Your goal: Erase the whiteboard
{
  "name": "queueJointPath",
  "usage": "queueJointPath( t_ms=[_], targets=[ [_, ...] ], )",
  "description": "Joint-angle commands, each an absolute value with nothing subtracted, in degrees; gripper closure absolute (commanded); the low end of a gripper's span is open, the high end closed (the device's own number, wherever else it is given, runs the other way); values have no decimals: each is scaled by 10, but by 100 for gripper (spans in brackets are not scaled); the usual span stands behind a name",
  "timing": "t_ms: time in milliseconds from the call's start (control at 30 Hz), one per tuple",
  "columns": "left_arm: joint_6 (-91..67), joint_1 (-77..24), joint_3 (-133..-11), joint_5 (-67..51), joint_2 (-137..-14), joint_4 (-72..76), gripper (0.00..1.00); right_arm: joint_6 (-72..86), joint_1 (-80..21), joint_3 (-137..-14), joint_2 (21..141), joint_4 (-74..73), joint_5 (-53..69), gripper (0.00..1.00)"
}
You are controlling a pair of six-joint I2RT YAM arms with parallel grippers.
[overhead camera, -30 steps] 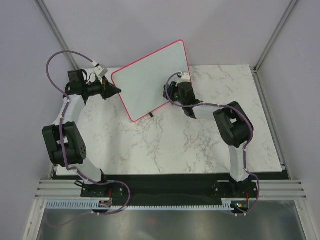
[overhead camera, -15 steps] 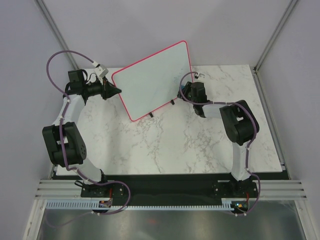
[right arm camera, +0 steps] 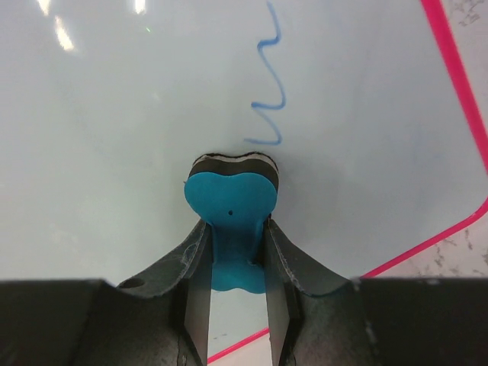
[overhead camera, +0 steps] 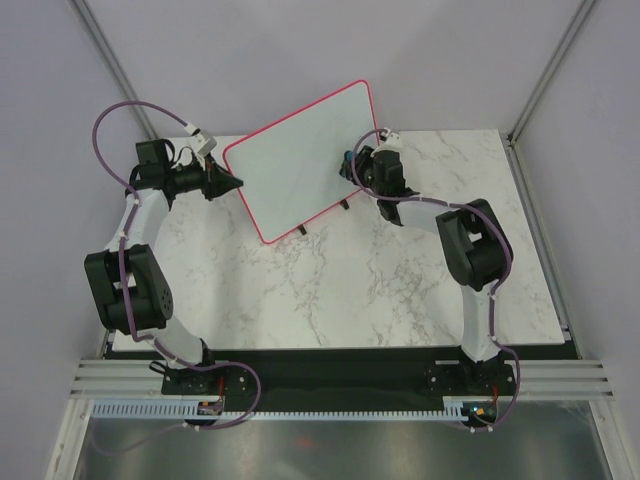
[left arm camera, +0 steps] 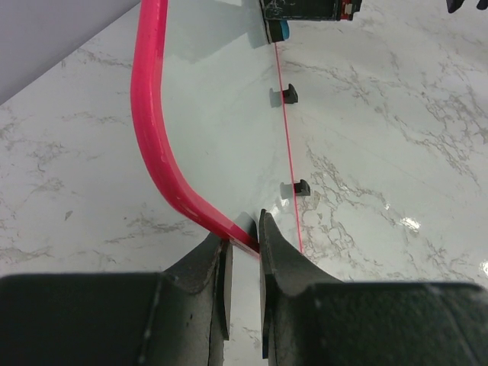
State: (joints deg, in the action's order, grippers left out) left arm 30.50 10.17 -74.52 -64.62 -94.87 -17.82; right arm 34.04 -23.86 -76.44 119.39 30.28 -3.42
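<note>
From above, the whiteboard stands tipped up at a slant over the far part of the marble table, its pink-red frame turned at an angle and its upper corner against the back wall. The left gripper reaches in from the left and meets the board's left edge, nearer its far-left corner. The right gripper sits at the board's right edge, with a spot of blue, the eraser, showing at its tip against the white face.

Through the left wrist camera, the left gripper has its two black fingers drawn close together, pinching the left edge of the whiteboard right on the pink-red rim. Two small black feet stick out along the board's far edge, over the table. At the top of the view the eraser touches the board's face, with the right gripper behind it.

Through the right wrist camera, the right gripper clamps the narrow stem of the heart-shaped blue eraser, its fingers set only as far apart as that stem is wide. The eraser's dark pad is pressed flat on the whiteboard. A blue squiggle runs up the board, its lower end just above the pad. The frame crosses the right side, with a bit of table beyond it.
</note>
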Motion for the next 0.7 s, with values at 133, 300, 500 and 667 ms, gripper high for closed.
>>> queueJointPath(
  t_ms=[133, 300, 500, 667],
  targets=[
    [391, 99, -757, -609, -942, -172, 98, 401, -296, -697, 1201, 332, -18, 100],
    [389, 99, -758, -612, -947, -172, 98, 397, -322, -657, 1197, 326, -13, 100],
    [388, 99, -757, -612, -942, -172, 98, 391, -301, -665, 1173, 318, -39, 100],
    [389, 99, -757, -613, -940, -173, 98, 384, -262, -720, 1161, 291, -75, 100]
  ],
)
